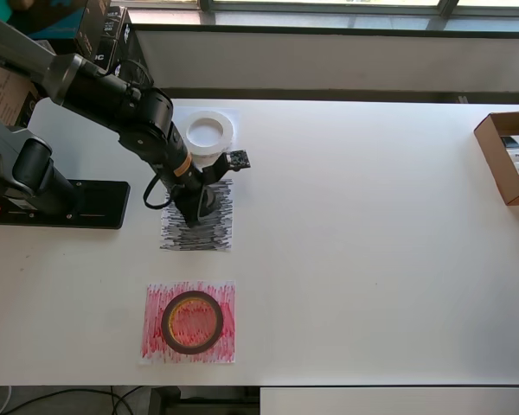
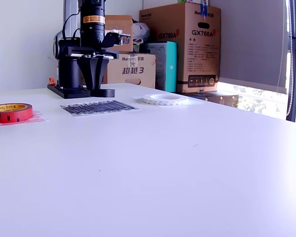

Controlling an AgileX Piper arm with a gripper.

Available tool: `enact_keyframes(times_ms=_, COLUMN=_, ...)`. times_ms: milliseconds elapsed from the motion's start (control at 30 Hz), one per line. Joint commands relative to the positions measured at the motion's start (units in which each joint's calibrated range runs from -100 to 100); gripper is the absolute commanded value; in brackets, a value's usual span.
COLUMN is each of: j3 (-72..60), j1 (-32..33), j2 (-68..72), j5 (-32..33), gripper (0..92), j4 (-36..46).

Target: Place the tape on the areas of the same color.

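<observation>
The small black tape roll [image 2: 104, 93] is held above the far end of the black-scribbled sheet [image 2: 98, 107], partly hidden under the arm in the overhead view [image 1: 208, 201]. My gripper [image 2: 97, 85] points straight down over it. Its fingers are nearly closed, holding the roll, and it also shows in the overhead view [image 1: 193, 213]. The dark red roll [image 1: 191, 322] lies on the red-scribbled sheet [image 1: 156, 298]. The white roll [image 1: 209, 131] lies on a plain white sheet that barely shows against the table.
The arm's black base plate [image 1: 65, 204] is at the overhead view's left. An open cardboard box [image 1: 510, 156] sits at the right edge. Cardboard boxes [image 2: 187, 44] stand behind the table in the exterior view.
</observation>
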Motion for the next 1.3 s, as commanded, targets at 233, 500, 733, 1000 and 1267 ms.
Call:
enact_keyframes(times_ms=233, j3=1.6, j1=-2.7, j2=0.6, j5=-0.6, gripper=0.0, j4=-2.2)
enact_keyframes(times_ms=500, j3=1.7, j1=-2.7, j2=0.7, j5=-0.4, gripper=0.0, j4=-2.2)
enact_keyframes(times_ms=733, j3=1.7, j1=-2.5, j2=0.7, j5=-0.3, gripper=3.3, j4=-2.2)
enact_keyframes(times_ms=1000, j3=1.6, j1=-2.5, j2=0.7, j5=-0.1, gripper=33.8, j4=-2.2)
enact_keyframes(times_ms=1267, j3=1.4, j1=-2.5, j2=0.5, j5=-0.1, gripper=57.8, j4=-2.3)
